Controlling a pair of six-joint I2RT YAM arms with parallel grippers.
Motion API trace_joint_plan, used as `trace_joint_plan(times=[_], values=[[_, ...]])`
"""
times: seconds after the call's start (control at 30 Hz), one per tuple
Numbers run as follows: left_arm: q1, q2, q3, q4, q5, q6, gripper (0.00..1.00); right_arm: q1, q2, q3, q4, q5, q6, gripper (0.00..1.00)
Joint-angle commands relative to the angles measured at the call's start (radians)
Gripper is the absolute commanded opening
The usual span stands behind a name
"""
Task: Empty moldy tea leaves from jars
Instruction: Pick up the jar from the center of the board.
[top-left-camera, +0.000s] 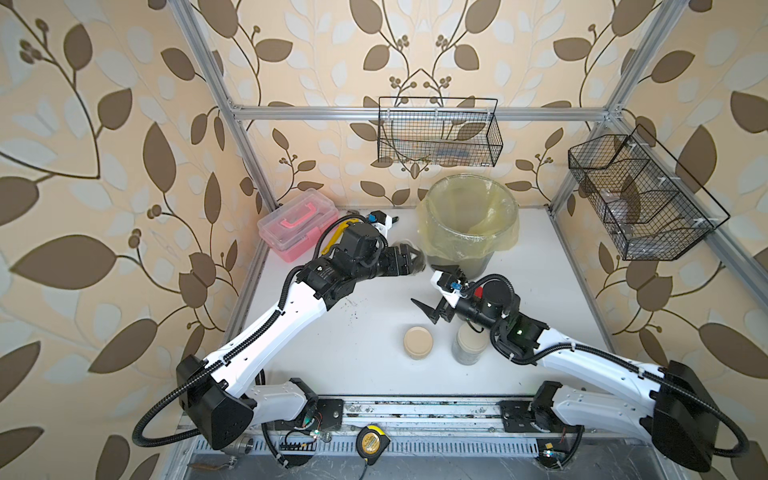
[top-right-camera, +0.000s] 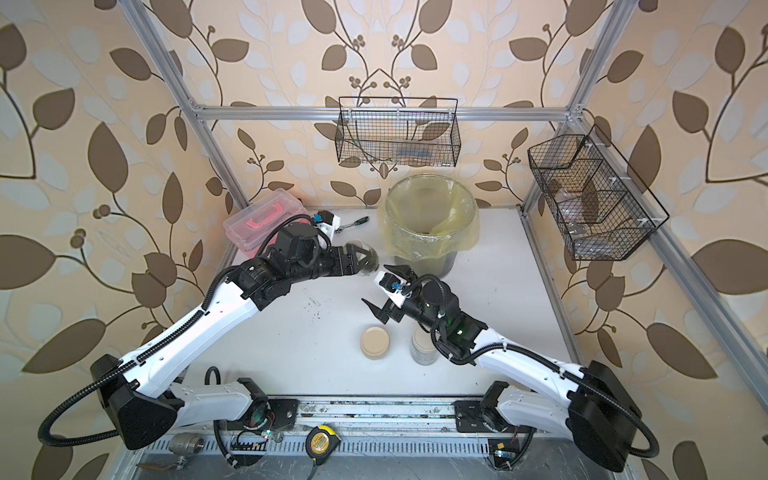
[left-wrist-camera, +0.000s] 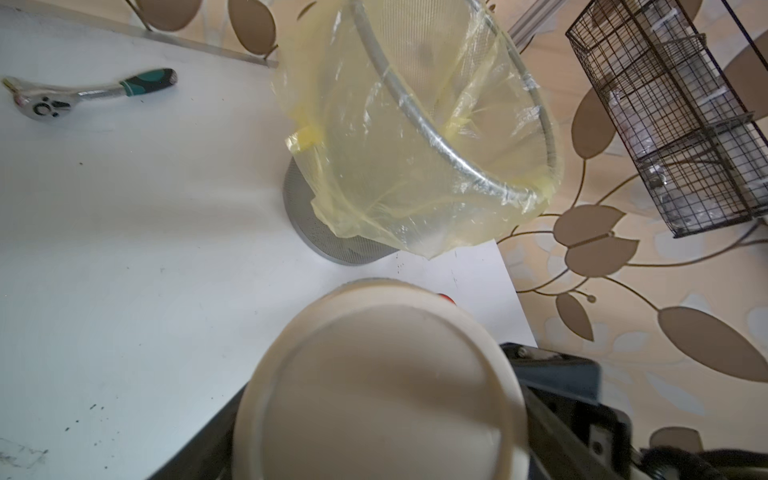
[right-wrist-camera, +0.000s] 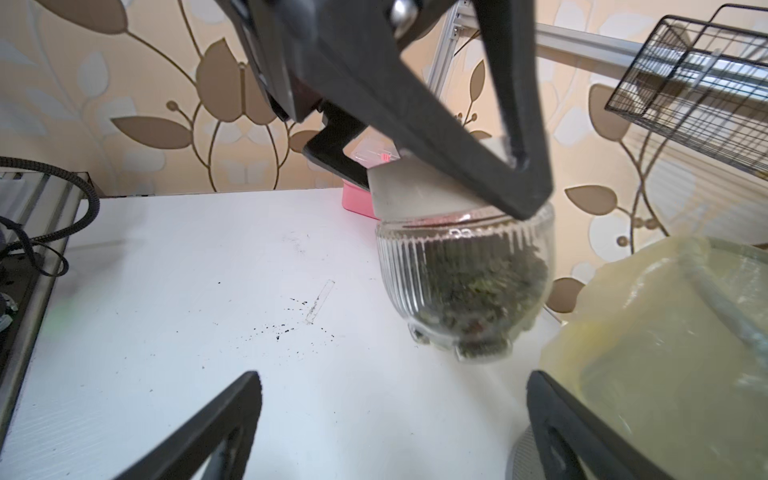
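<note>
Your left gripper pinches the ribbed glass jar by its beige lid, aloft just beside the lined bin, moldy tea leaves inside. Your right gripper gapes wide, facing the jar. Next, I judge: grasp the glass, then unscrew.

Beige-lidded jar, pink toolbox, yellowish liner, brown-leafed wallpaper.
</note>
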Motion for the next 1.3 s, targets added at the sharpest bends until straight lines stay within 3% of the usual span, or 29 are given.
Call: trace_joint_plan(times=[0.0,0.37,0.63,0.73,0.77,0.8,0.87,1.03,1.27], values=[[-0.004,-0.045,0.050,0.062,0.103,-0.020,0.49,-0.006,0.044,0.072,0.138,-0.036,-0.030,1.00],[-0.004,-0.050,0.049,0.107,0.189,-0.055,0.49,-0.054,0.118,0.076,0.282,-0.116,0.030,0.99],[-0.005,-0.041,0.054,0.123,0.212,-0.073,0.49,-0.059,0.169,0.097,0.318,-0.187,0.049,0.86],[-0.005,-0.044,0.054,0.120,0.209,-0.075,0.50,-0.059,0.172,0.099,0.332,-0.180,0.055,0.75],[-0.004,-0.045,0.052,0.120,0.205,-0.075,0.54,-0.060,0.170,0.100,0.331,-0.177,0.057,0.70],[-0.003,-0.045,0.050,0.119,0.203,-0.073,0.66,-0.060,0.166,0.099,0.331,-0.173,0.057,0.67],[-0.004,-0.048,0.049,0.121,0.206,-0.068,0.98,-0.062,0.160,0.097,0.331,-0.168,0.060,0.62],[-0.003,-0.076,0.054,0.101,0.192,-0.002,0.99,-0.090,0.131,0.094,0.330,-0.179,0.101,0.46],[-0.003,-0.100,0.088,-0.032,0.230,0.256,0.99,-0.102,0.067,0.071,0.320,-0.232,0.100,0.41]])
